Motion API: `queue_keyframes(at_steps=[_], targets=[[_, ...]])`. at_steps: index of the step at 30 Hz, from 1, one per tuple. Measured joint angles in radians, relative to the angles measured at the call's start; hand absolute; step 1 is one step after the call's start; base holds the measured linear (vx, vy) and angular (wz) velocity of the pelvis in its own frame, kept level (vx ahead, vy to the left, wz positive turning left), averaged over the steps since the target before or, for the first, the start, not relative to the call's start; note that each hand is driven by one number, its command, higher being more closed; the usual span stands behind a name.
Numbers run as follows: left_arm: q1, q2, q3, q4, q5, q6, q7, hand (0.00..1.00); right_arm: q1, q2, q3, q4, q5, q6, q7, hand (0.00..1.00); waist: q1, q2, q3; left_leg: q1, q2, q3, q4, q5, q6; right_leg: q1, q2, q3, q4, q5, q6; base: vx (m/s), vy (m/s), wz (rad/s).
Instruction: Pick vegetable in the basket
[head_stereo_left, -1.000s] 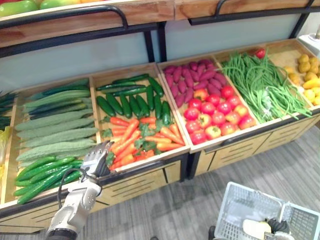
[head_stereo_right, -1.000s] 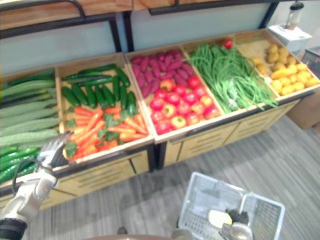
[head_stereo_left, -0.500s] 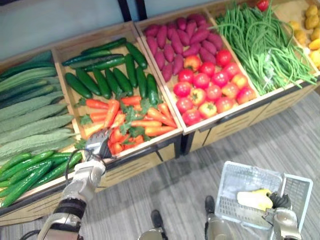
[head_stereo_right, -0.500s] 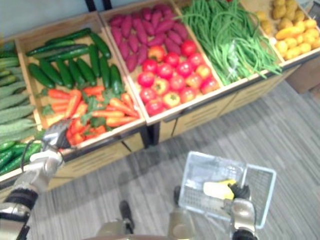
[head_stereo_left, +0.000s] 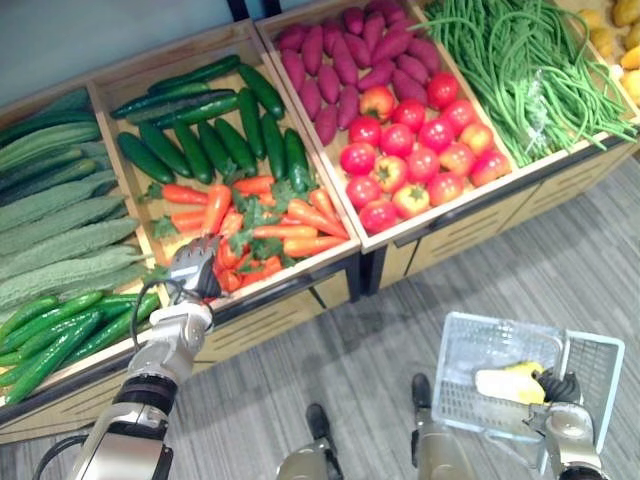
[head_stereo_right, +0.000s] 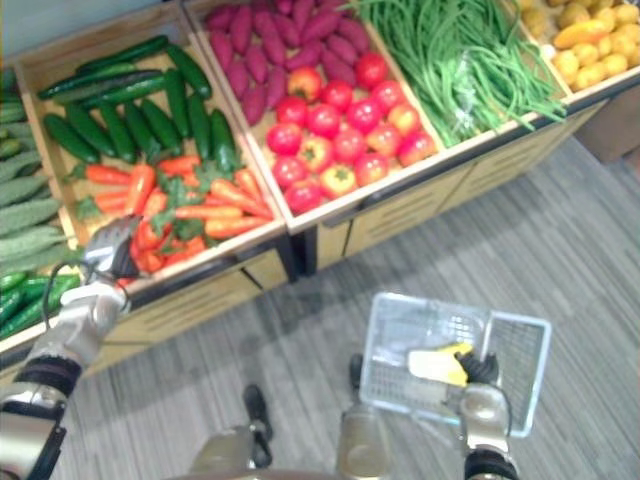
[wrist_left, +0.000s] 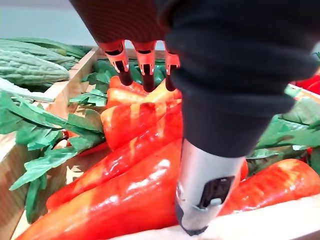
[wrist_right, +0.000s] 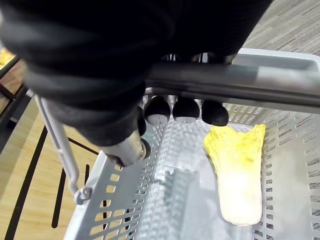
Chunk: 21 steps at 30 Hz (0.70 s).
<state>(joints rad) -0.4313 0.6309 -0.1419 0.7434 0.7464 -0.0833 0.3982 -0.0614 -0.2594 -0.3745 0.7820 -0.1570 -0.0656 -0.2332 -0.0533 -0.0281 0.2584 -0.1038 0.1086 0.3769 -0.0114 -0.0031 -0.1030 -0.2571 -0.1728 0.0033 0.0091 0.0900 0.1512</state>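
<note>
the robot's left hand (head_stereo_left: 195, 270) is hovering over the front of the heap of glossy orange carrots with green leafy tops (head_stereo_left: 262, 228), in the wooden crate they are sharing with dark green cucumbers (head_stereo_left: 205, 145). in the left wrist view its dark-tipped fingers (wrist_left: 145, 75) are pointing down onto the carrots, loosely spread and not closed round any of them, while the thumb is sitting low by the crate's pale wooden front lip (wrist_left: 285, 220). so the vegetable to be picked is lying in the crate, not yet gripped.

the right hand (wrist_right: 100, 60) is curling its fingers round the grey bar handle (wrist_right: 240, 85) of the pale grey perforated plastic basket (head_stereo_left: 468, 352), which is hanging low over the grey floor, well apart from the crate. a yellow and white leafy cabbage (wrist_right: 239, 172) is lying inside it.

the likely trouble is in the grasp. the carrots are looking slick and tapered, and they are overlapping, so closing fingers could be sliding off one or pinching two at once. the leafy tops are tangling among neighbours, and a lift could be dragging an extra carrot over the front lip onto the floor. the carry is a further risk: a weak pinch may be letting go over the gap before the basket, and a one-handled basket could be swinging as a carrot lands.
</note>
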Motion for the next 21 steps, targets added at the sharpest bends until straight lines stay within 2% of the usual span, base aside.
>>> queue_keyframes(at_steps=[3, 5, 13, 14, 21], targets=[[-0.032, 0.0, 0.0, 0.026, 0.0, 0.01, 0.006, 0.0, -0.008, 0.003, 0.019, -0.002, 0.0, -0.003, 0.0, 1.0, -0.009, -0.014, 0.018, 0.001, 0.0, 0.003, 0.0, 0.0, 0.0, -0.001, 0.0, 0.003, -0.001, 0.003, 0.0, 0.0, 0.006, -0.03], [-0.055, 0.0, 0.005, 0.021, 0.0, 0.01, 0.041, 0.0, -0.014, 0.005, 0.019, -0.009, 0.0, -0.006, 0.0, 1.0, -0.016, -0.031, 0.044, 0.001, 0.0, 0.003, 0.001, 0.002, 0.002, 0.001, 0.0, 0.003, -0.002, 0.012, -0.002, 0.02, 0.012, 0.0], [-0.093, 0.001, 0.033, 0.017, 0.0, 0.028, 0.045, 0.0, -0.016, 0.003, 0.029, -0.03, -0.003, -0.009, -0.001, 1.0, -0.022, -0.04, 0.058, 0.0, -0.007, -0.004, 0.0, 0.001, 0.002, -0.005, -0.002, 0.023, -0.003, 0.015, 0.0, 0.03, 0.016, -0.04], [-0.096, 0.001, 0.033, 0.017, 0.0, 0.028, 0.046, 1.0, -0.018, 0.003, 0.029, -0.03, -0.003, -0.009, -0.001, 1.0, -0.021, -0.043, 0.063, -0.002, -0.007, -0.004, 0.0, 0.001, 0.002, -0.009, -0.003, 0.025, -0.001, 0.015, 0.001, 0.0, 0.0, 0.0], [-0.113, 0.0, 0.041, 0.017, -0.032, 0.029, 0.065, 1.0, -0.03, 0.001, 0.031, -0.034, -0.003, -0.009, -0.002, 1.0, -0.022, -0.052, 0.076, -0.016, -0.01, -0.003, 0.006, 0.002, 0.004, -0.031, -0.004, 0.032, 0.01, 0.02, 0.001, -0.03, 0.017, -0.02]])
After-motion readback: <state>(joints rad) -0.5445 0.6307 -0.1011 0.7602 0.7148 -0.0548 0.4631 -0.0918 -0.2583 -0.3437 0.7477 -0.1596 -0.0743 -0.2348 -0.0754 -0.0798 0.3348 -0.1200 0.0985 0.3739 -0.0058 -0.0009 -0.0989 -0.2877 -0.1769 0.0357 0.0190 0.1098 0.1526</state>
